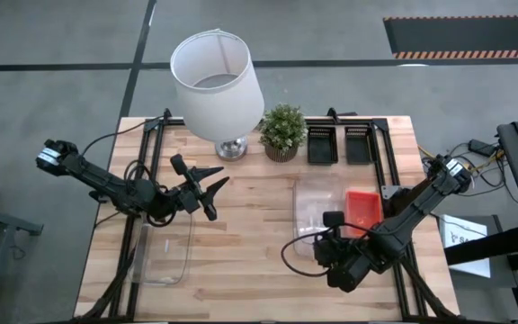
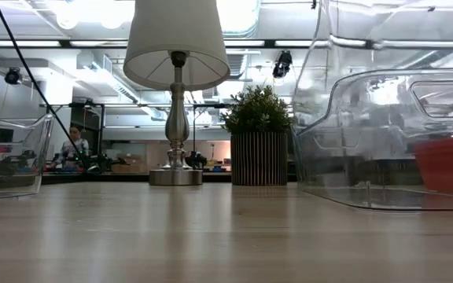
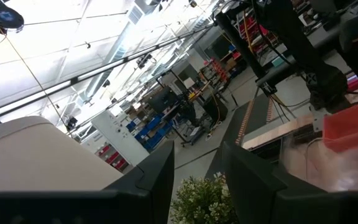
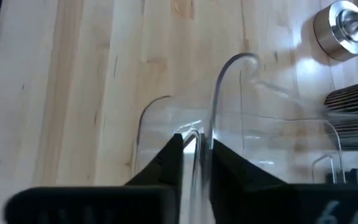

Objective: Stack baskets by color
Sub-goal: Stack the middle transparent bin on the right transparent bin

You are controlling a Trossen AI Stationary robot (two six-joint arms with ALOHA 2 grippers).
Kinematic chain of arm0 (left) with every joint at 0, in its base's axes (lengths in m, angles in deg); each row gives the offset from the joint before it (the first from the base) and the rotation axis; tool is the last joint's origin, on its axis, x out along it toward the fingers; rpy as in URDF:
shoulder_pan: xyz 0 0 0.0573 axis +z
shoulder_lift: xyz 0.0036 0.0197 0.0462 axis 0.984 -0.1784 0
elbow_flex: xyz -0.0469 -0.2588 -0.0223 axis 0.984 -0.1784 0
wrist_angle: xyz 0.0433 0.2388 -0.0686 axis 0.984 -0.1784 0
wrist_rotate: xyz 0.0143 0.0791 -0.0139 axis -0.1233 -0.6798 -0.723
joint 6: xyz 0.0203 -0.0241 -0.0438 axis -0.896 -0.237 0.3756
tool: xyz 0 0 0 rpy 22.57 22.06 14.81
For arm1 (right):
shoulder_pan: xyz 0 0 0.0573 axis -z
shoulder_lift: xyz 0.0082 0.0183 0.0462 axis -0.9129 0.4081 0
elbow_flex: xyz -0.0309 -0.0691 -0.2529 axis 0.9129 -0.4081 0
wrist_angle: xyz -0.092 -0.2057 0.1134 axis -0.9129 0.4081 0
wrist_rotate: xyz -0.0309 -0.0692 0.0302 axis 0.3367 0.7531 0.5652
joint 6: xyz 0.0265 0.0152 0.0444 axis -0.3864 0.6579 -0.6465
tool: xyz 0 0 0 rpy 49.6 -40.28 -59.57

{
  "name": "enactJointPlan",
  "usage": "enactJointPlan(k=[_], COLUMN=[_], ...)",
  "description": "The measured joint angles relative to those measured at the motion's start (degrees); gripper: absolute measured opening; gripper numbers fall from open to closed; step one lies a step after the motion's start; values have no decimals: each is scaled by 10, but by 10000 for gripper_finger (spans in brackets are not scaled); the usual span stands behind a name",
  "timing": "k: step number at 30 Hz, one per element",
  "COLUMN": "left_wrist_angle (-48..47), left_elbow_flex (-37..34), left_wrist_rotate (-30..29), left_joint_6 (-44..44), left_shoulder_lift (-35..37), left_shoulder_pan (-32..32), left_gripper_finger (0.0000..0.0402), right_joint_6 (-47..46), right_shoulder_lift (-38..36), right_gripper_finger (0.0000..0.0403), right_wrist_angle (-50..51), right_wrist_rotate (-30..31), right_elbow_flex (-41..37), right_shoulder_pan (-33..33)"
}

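A clear basket [image 1: 317, 205] lies right of the table's middle, with my right gripper [image 1: 331, 221] shut on its near end. In the low view its walls [image 2: 384, 134] rise high at the right. A red-orange basket [image 1: 363, 207] sits right beside it. Two black baskets [image 1: 322, 144] [image 1: 360, 144] rest side by side at the far edge. Another clear basket [image 1: 165, 250] sits flat at the near left. My left gripper [image 1: 216, 194] hangs open above the table left of centre, holding nothing. My right gripper pinches the clear basket's thin end wall [image 4: 195, 134] between its two fingers, one finger [image 4: 169, 158] on each face of the wall. The fingers slant down from the table's near right. Whether the basket is lifted off the table I cannot tell.
A white lamp [image 1: 216, 76] on a metal foot [image 1: 232, 148] and a small potted plant [image 1: 283, 130] stand at the far middle. Bare wood [image 1: 241, 261] lies between the two clear baskets. Black frame rails [image 1: 380, 153] run along both sides.
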Motion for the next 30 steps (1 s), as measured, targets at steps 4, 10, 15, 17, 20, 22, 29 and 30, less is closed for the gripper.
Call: enactJointPlan(k=[4, 10, 15, 17, 20, 22, 29, 30], left_wrist_angle=[0, 0, 0, 0, 0, 0, 0, 0], left_elbow_flex=[0, -1, -1, -1, -1, -1, -1, -1], left_wrist_rotate=[0, 0, 0, 0, 0, 0, 0, 0], left_joint_6=[0, 1, 2, 2, 2, 2, 2, 2], left_shoulder_lift=[0, 0, 0, 0, 0, 0, 0, 0], left_shoulder_pan=[0, 0, 0, 0, 0, 0, 0, 0], left_gripper_finger=[120, 120, 120, 120, 120, 120, 120, 120], right_joint_6=[7, 13, 13, 12, 11, 11, 7, 7], right_shoulder_lift=[0, 0, 0, 0, 0, 0, 0, 0], right_gripper_finger=[13, 9, 9, 9, 9, 9, 9, 9], right_wrist_angle=[2, 1, 1, 0, 0, 0, -5, -7], right_wrist_rotate=[15, 28, 30, 30, 31, 31, 31, 31], right_elbow_flex=[0, 0, 0, -1, -9, -18, -44, -45], right_shoulder_pan=[0, 0, 0, 0, 0, 0, 0, 0])
